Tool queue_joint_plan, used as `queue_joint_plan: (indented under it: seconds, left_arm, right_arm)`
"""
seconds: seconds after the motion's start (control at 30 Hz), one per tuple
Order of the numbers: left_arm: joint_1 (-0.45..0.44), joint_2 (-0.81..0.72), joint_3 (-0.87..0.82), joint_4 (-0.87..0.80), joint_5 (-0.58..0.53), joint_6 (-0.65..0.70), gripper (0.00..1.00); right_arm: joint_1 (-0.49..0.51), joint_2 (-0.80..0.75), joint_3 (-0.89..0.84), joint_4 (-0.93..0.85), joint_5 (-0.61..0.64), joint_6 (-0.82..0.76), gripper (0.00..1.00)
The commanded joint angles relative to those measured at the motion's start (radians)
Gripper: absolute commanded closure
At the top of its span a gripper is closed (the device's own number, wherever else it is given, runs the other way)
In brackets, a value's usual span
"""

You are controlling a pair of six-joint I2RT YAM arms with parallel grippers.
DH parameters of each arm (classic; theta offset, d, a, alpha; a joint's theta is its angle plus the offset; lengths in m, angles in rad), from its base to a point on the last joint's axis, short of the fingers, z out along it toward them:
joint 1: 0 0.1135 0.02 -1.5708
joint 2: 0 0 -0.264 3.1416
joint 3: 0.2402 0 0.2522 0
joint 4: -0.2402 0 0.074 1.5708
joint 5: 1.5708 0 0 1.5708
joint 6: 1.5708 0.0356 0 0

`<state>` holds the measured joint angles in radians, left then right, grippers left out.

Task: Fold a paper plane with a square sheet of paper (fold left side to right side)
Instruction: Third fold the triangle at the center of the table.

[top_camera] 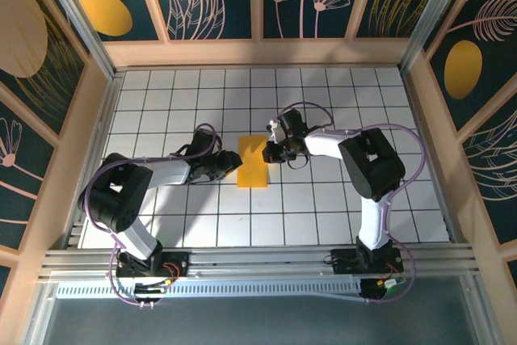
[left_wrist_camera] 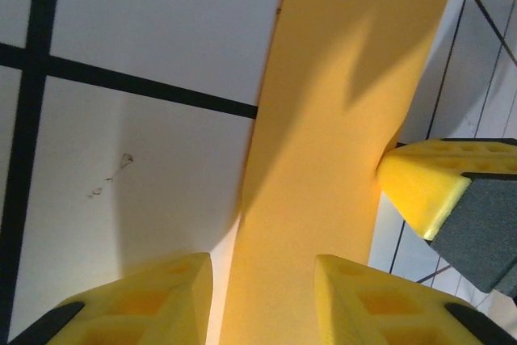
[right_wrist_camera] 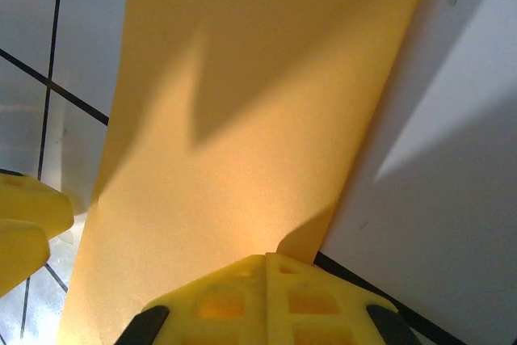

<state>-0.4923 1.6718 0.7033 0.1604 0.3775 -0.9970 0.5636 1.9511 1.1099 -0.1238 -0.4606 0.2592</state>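
1. Two grippers flank the sheet of paper (top_camera: 253,161) in our overhead view. It lies flat as a narrow rectangle on the gridded table (top_camera: 339,208), with the left gripper (top_camera: 229,166) at its left edge and the right gripper (top_camera: 271,151) at its right edge.
2. From the left wrist we see the left gripper (left_wrist_camera: 262,268) with jaws parted and the sheet of paper (left_wrist_camera: 331,119) running between its fingers. The right gripper (left_wrist_camera: 416,187) touches the sheet's far edge.
3. From the right wrist we see the right gripper (right_wrist_camera: 266,280) closed, its tips at the near edge of the sheet of paper (right_wrist_camera: 242,119). Whether it pinches the paper we cannot tell.
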Motion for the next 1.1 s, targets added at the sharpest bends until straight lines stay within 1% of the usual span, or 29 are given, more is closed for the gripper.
queue_joint_plan:
  seconds: [0.0,0.13,0.27,0.33,0.67,0.83,0.87,1.0,1.07]
  left_arm:
    - [-0.009,0.028,0.021,-0.011,-0.003,0.000,0.65]
    - [-0.013,0.037,0.021,0.004,0.015,0.004,0.68]
    - [-0.018,0.036,0.019,0.032,0.036,0.003,0.74]
    - [-0.020,0.067,0.018,0.046,0.043,-0.003,0.77]
    - [-0.022,0.048,0.012,0.047,0.017,-0.012,0.90]
    - [-0.023,0.005,0.001,0.057,0.016,-0.032,0.99]
    - [-0.023,-0.002,-0.005,0.070,0.020,-0.041,1.00]
    - [-0.025,-0.038,-0.028,0.113,0.028,-0.095,1.00]
    - [-0.024,-0.055,-0.031,0.111,0.024,-0.114,1.00]
  right_arm:
    - [-0.011,0.003,-0.023,-0.094,0.070,-0.027,1.00]
    - [-0.011,0.006,-0.025,-0.091,0.068,-0.027,1.00]
    - [-0.010,0.009,-0.024,-0.088,0.065,-0.026,1.00]
    - [-0.010,0.009,-0.024,-0.089,0.063,-0.024,1.00]
    - [-0.011,-0.005,-0.028,-0.085,0.066,-0.024,1.00]
    - [-0.011,-0.044,-0.040,-0.032,0.043,-0.018,1.00]
    - [-0.010,-0.057,-0.045,-0.011,0.039,-0.015,0.98]
    - [-0.011,-0.172,-0.092,0.083,0.070,-0.021,0.73]
    - [-0.011,-0.238,-0.128,0.121,0.096,-0.040,0.62]
